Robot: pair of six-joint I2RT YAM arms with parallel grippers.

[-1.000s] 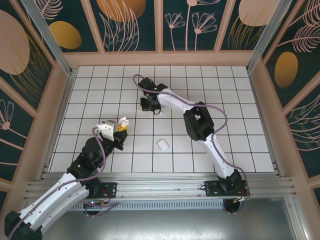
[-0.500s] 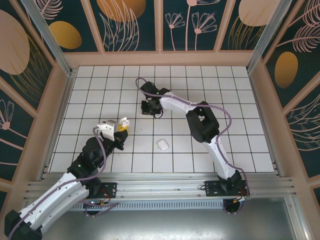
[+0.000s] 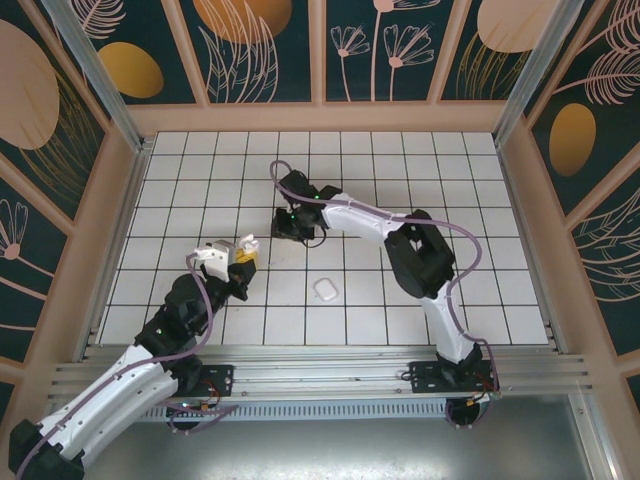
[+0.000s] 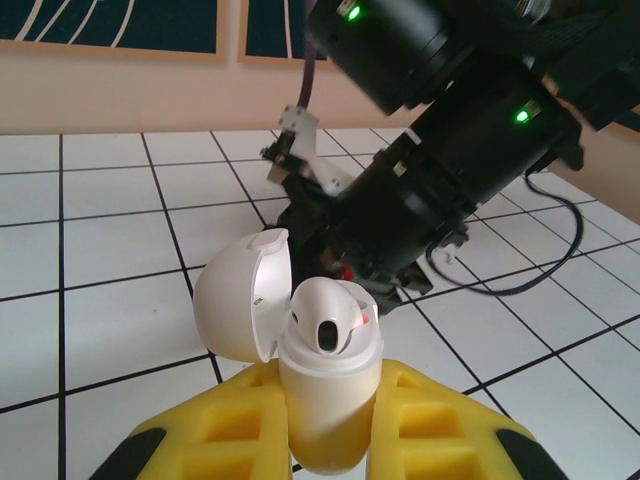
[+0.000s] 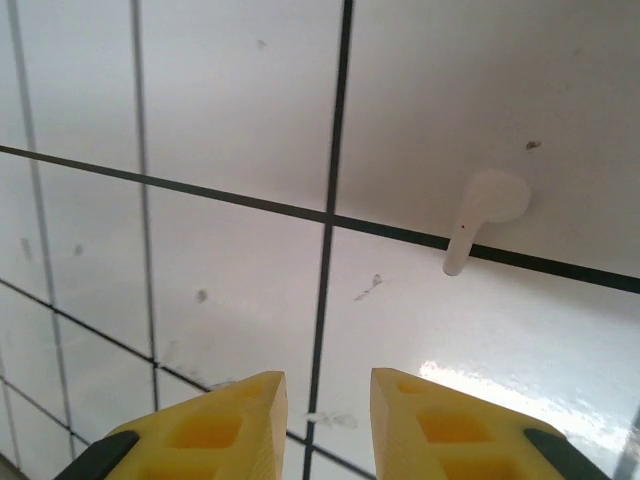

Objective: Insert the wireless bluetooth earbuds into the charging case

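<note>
My left gripper (image 4: 330, 405) is shut on the white charging case (image 4: 328, 365), which it holds upright with the lid (image 4: 240, 305) swung open to the left. One glossy white earbud (image 4: 328, 318) sits in the case's mouth. In the top view the left gripper (image 3: 240, 257) and the case (image 3: 245, 243) are at the mid left of the tiled floor. My right gripper (image 5: 325, 385) hovers low over the tiles, jaws open with nothing between them. A second earbud (image 5: 487, 205) lies on a black grout line ahead and to the right of its fingertips.
A closed white case (image 3: 325, 289) lies on the tiles between the two arms. The right arm's black wrist (image 4: 450, 170) hangs close behind the held case. Wooden walls (image 3: 320, 118) border the tiled floor (image 3: 470, 200).
The right arm's elbow has swung to the right and its wrist has shifted slightly toward the near left. The left arm and the case have stayed put.
</note>
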